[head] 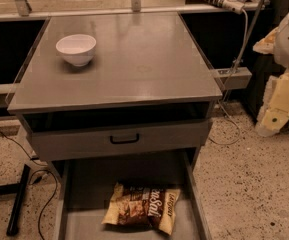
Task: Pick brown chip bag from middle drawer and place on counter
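The brown chip bag [143, 207] lies flat on the floor of the open middle drawer [84, 184], near its front and slightly right of centre. Its dark centre carries white script and its edges are tan-yellow. The counter [134, 64] is the broad grey top of the cabinet above. My gripper [276, 109] hangs at the right edge of the view, off the right side of the cabinet well above counter height. It is well away from the bag and nothing shows in it.
A white bowl [76, 48] stands on the counter's far left part. A closed grey drawer front with a black handle [124, 139] sits above the open drawer. Cables and a black stand leg [18, 199] lie on the speckled floor at left; a power strip [234, 75] and cord are at right.
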`<state>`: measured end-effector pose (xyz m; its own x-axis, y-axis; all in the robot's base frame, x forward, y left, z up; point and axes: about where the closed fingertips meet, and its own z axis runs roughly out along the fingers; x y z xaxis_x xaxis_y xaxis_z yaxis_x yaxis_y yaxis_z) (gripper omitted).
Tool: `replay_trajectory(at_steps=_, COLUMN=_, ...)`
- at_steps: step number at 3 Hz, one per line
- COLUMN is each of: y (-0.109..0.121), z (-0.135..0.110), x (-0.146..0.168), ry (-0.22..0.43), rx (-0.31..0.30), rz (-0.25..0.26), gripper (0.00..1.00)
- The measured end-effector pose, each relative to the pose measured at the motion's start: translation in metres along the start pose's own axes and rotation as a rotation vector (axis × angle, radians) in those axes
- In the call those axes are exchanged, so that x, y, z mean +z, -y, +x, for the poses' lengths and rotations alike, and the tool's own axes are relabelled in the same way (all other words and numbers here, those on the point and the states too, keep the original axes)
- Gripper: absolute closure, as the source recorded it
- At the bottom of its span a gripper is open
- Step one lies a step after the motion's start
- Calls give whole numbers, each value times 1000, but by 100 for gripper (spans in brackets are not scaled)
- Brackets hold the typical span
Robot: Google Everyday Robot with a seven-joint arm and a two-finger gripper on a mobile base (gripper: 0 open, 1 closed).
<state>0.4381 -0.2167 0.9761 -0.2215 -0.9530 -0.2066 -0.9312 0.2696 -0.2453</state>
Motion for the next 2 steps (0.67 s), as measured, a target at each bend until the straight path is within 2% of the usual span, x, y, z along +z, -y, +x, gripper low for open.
replay_trajectory(at_steps=1, y=0, z=0, x=0, ry=0, rx=0, rz=0, gripper=0)
replay_trajectory(at_steps=2, y=-14, z=-3, x=19, ry=21, rx=-9, rz=-28, gripper=0)
